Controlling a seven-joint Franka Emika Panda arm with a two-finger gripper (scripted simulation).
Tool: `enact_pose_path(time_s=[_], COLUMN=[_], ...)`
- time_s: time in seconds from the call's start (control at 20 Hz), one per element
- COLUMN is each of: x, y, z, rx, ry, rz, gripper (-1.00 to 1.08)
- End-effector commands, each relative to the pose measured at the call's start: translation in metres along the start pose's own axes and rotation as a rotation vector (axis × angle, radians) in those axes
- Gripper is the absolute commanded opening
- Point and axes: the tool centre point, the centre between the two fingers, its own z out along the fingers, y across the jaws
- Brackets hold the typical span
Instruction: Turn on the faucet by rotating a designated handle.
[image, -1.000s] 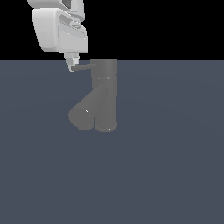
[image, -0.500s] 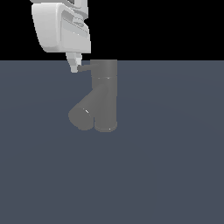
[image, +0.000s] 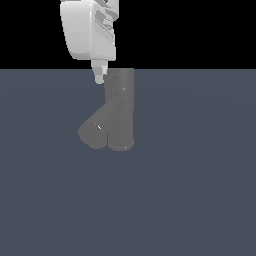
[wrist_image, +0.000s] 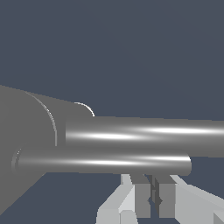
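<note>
The dark grey faucet (image: 120, 107) stands upright, and its thick spout (image: 95, 131) slants down toward the exterior view's left. My white gripper (image: 100, 78) hangs from above with its tip right beside the faucet's top cap, on the exterior view's left. In that view the handle blends in with the cap, just right of the fingertip. The wrist view shows the handle (wrist_image: 105, 162) as a slim rod sticking out from the faucet (wrist_image: 26, 144), with the thicker spout (wrist_image: 153, 134) behind it. The gripper (wrist_image: 154, 200) is shut with nothing between its fingers (wrist_image: 142, 199), which sit against the handle's free end.
A flat grey-blue floor (image: 200, 190) spreads all around the faucet. Black background fills the space above the horizon. No other objects show.
The gripper has moved toward the exterior view's right, up to the faucet's cap. The handle, which stuck out to that view's left, has swung round and no longer shows there.
</note>
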Motion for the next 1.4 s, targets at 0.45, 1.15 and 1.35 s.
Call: enact_pose_path(time_s=[0.45, 1.15, 1.35], x=[0.046, 0.086, 0.096], y=[-0.002, -0.034, -0.042], z=[0.0, 0.0, 0.0], rx=[-0.002, -0.002, -0.002], ry=[0.001, 0.002, 0.002], rz=[-0.009, 0.011, 0.016], gripper=[-1.0, -1.0, -1.0])
